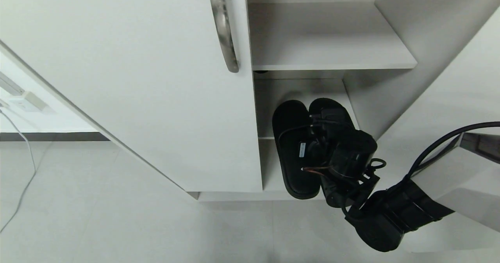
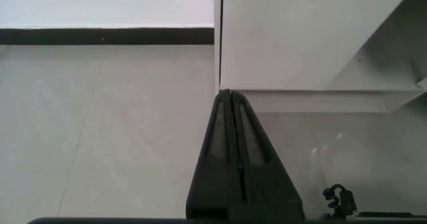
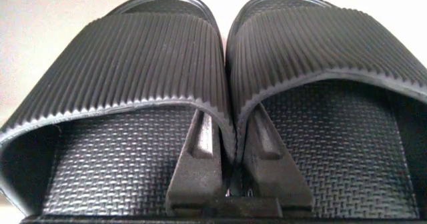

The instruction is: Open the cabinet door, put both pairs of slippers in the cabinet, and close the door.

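Observation:
A pair of black slippers sits side by side in the lower opening of the white cabinet, toes pointing in and heels near the front edge. My right gripper reaches in from the right and is shut on them. In the right wrist view its fingers lie under the ribbed straps and pinch the two inner strap edges together. Whether the slippers rest on the shelf I cannot tell. My left gripper is shut with nothing in it, low over the floor by the cabinet's bottom corner.
The cabinet's left door is closed and carries a metal handle. The right door stands open. A bare upper shelf lies above the slippers. A wall socket and its cable are at the far left over tiled floor.

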